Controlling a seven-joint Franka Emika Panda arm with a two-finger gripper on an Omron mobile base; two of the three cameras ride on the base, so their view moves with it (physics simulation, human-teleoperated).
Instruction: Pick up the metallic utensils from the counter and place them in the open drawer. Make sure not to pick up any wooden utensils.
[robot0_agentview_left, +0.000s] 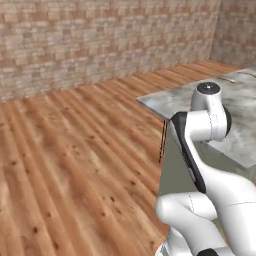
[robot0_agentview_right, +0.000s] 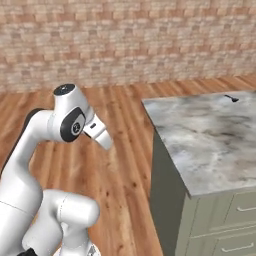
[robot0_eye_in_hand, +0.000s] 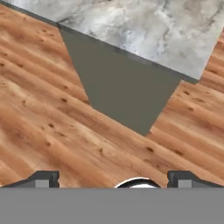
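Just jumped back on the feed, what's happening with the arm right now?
The gripper is open and empty, looking down at the wood floor beside the end of the marbled counter. Nothing has been picked up. One small dark utensil lies near the counter's far edge, well away from the arm, which is folded up off the counter's end. Closed sage-green drawer fronts show below the counter.
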